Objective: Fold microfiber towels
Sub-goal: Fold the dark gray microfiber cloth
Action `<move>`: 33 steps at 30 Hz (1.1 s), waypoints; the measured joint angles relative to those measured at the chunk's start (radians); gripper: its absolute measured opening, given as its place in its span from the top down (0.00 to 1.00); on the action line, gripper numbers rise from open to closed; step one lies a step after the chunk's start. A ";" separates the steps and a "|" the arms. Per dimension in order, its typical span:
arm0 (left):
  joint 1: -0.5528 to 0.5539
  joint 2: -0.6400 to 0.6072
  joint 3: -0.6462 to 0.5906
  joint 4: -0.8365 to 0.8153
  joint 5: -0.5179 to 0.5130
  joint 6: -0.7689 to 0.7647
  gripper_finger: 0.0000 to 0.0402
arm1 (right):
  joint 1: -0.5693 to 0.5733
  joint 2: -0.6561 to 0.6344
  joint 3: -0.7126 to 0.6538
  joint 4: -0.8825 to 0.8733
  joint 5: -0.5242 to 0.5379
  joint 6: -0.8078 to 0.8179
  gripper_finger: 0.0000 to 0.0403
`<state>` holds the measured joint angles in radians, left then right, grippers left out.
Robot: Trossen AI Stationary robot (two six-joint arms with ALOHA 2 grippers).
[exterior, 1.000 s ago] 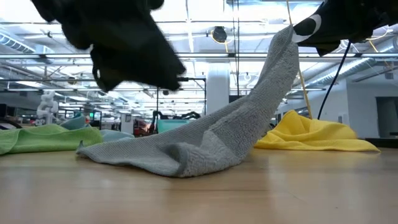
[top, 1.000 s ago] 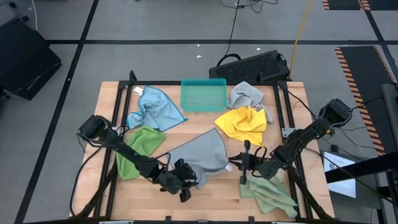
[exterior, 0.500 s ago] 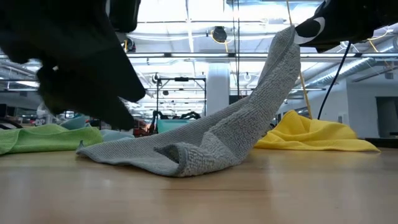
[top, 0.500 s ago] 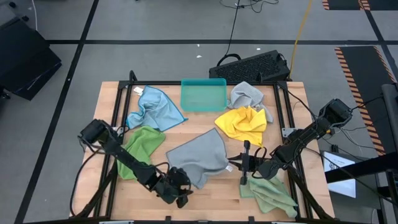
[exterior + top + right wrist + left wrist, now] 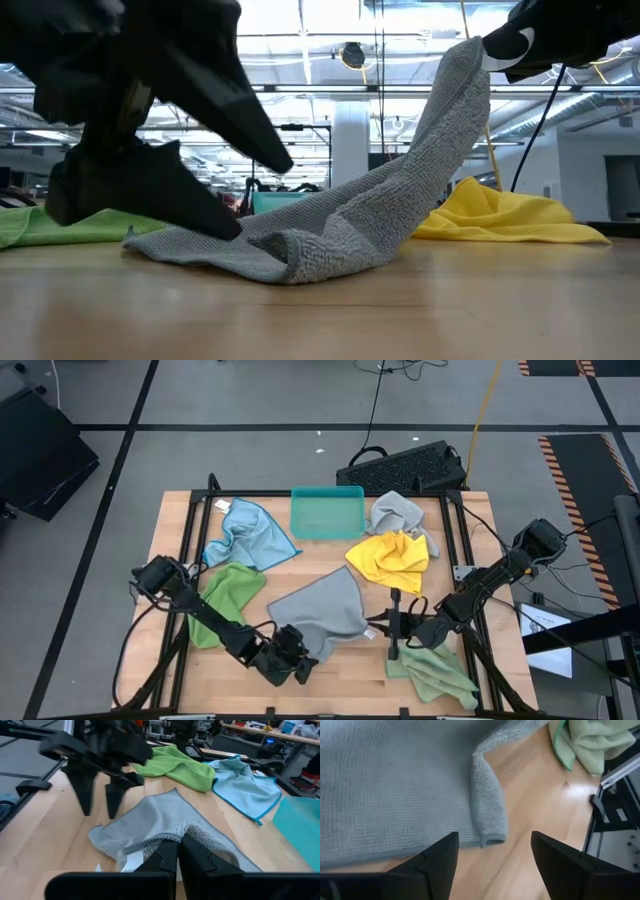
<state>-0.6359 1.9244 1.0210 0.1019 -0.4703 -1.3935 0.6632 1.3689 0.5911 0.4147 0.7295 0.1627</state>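
A grey microfiber towel (image 5: 322,615) lies mid-table, its right corner raised by my shut right gripper (image 5: 380,622) (image 5: 497,45) (image 5: 176,854). Its near edge is doubled over into a small fold (image 5: 489,815) resting on the wood. My left gripper (image 5: 303,666) (image 5: 258,195) (image 5: 495,857) is open and low at that fold, with one finger on either side of the towel's near corner. I see no touch there. The other towels lie loose: light blue (image 5: 250,535), green (image 5: 225,600), yellow (image 5: 390,558), a second grey one (image 5: 395,510) and a pale green one (image 5: 435,672). My right gripper pinches a corner of the grey towel (image 5: 187,834) between its two fingers, coming roughly level from the table's right side. That corner (image 5: 465,62) is lifted well above the table. The cloth slopes down from it, fairly straight, to the rest lying on the wood.
A teal tray (image 5: 327,513) stands at the far edge, between the light blue towel and the second grey one. A black box with a handle lies beyond the table. Black rails run along the table's sides. Bare wood shows along the near edge, between the arms.
My left gripper has come down to table level at the grey towel's near fold, has rolled about its own axis, and has opened. My right gripper still holds the raised corner in the same place.
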 joint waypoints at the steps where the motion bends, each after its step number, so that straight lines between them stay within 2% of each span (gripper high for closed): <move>1: -0.001 0.000 0.000 0.004 0.003 -0.009 0.37 | 0.000 0.000 0.000 -0.001 0.000 0.000 0.99; 15: 0.032 0.006 0.000 0.019 0.061 -0.042 0.37 | 0.000 0.000 0.000 0.000 0.001 0.007 0.99; 24: 0.051 0.060 0.000 0.119 0.130 -0.045 0.37 | 0.000 0.000 0.000 -0.005 0.001 0.033 0.99; 33: 0.064 0.065 0.001 0.133 0.132 -0.016 0.37 | 0.000 0.000 0.000 -0.009 0.001 0.034 0.99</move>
<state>-0.5724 1.9896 1.0218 0.2350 -0.3382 -1.4095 0.6632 1.3693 0.5911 0.4061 0.7307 0.1967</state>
